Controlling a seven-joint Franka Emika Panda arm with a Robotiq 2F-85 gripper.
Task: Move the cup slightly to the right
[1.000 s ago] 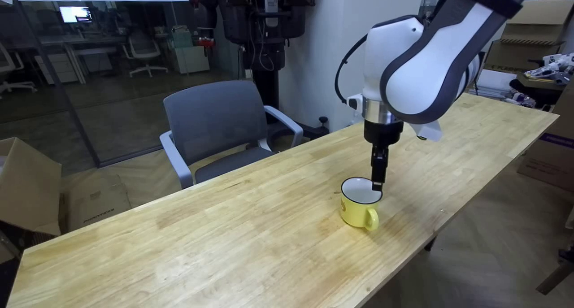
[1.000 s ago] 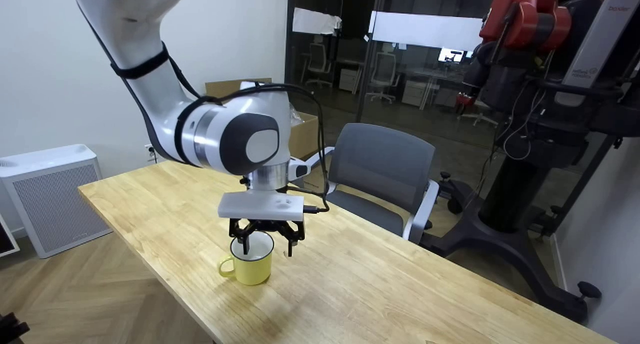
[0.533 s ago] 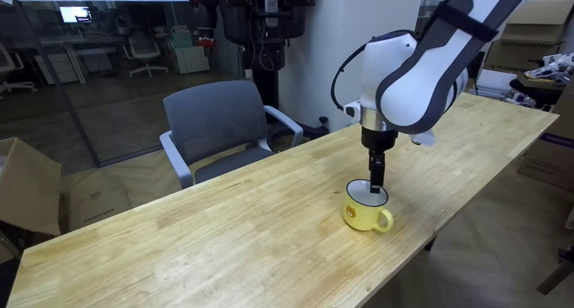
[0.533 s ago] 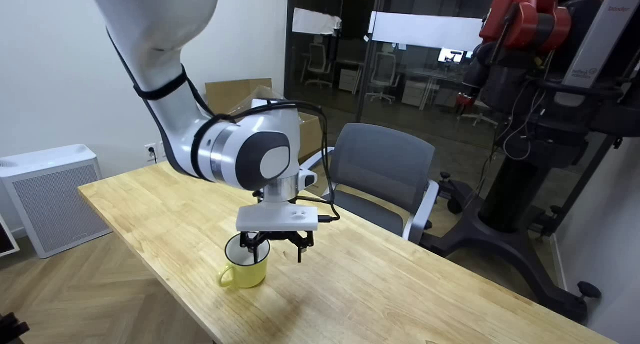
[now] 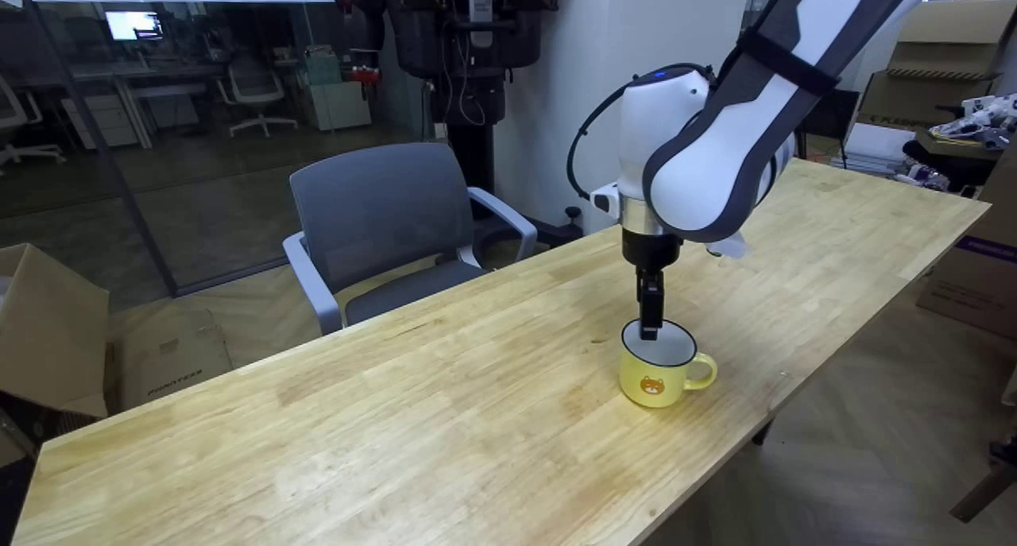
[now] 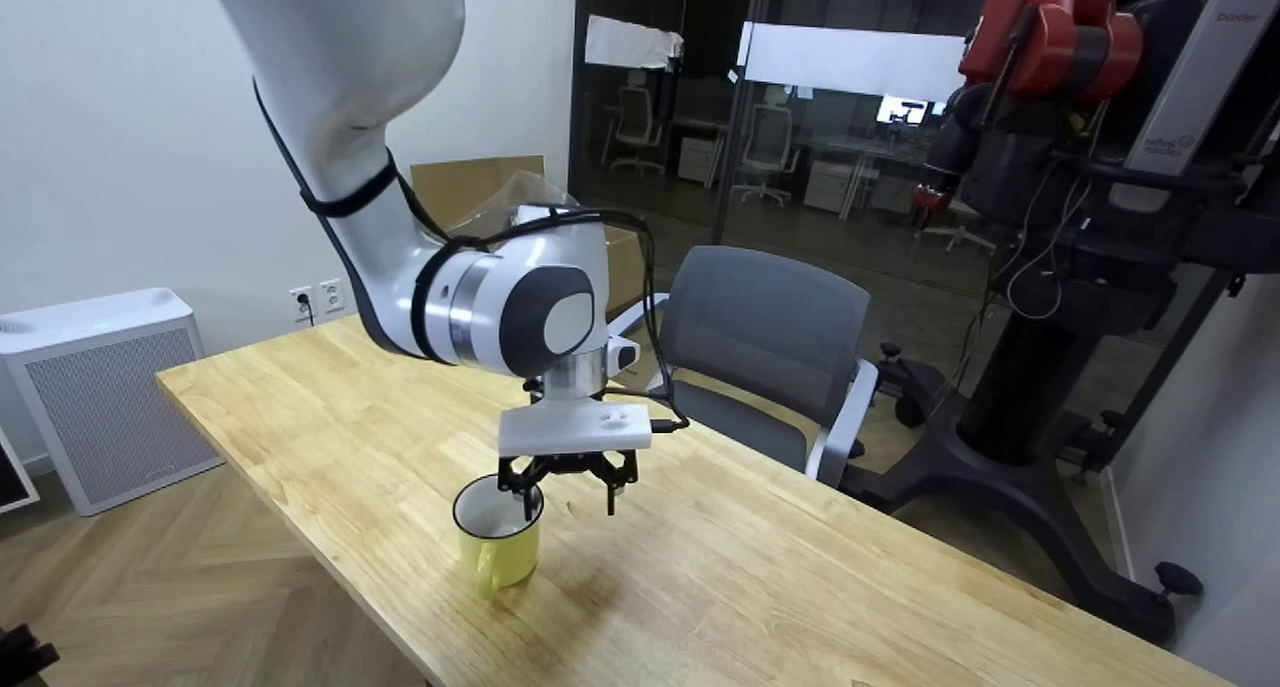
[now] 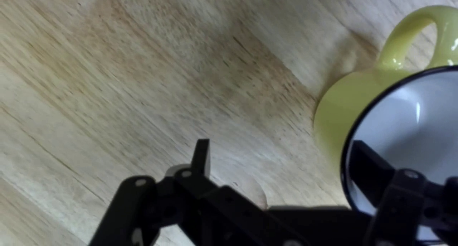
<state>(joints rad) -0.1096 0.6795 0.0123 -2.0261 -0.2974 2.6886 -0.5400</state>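
Cup (image 5: 659, 373) stands upright on the table (image 5: 397, 419) beneath the claw (image 6: 570, 515), off to one side, its handle (image 7: 446, 34) turned away from the claw in the wrist view. The claw is spread wide and grips nothing: one finger (image 7: 368, 167) dips into the cup's mouth, the other finger (image 7: 200, 158) hangs outside, cup wall between them.

Both exterior views look slantwise down over the table (image 5: 318, 435) to the chair (image 5: 389, 220) beyond its far edge, and share the arm (image 5: 699, 188), the gripper (image 6: 570, 515) and the cup (image 5: 655, 383). In an exterior view the table recedes rightward toward stacked boxes (image 5: 953, 37); in an exterior view, leftward toward a white grilled unit (image 6: 110, 397). The wrist view faces down from close above, cutting the cup off at the right edge.
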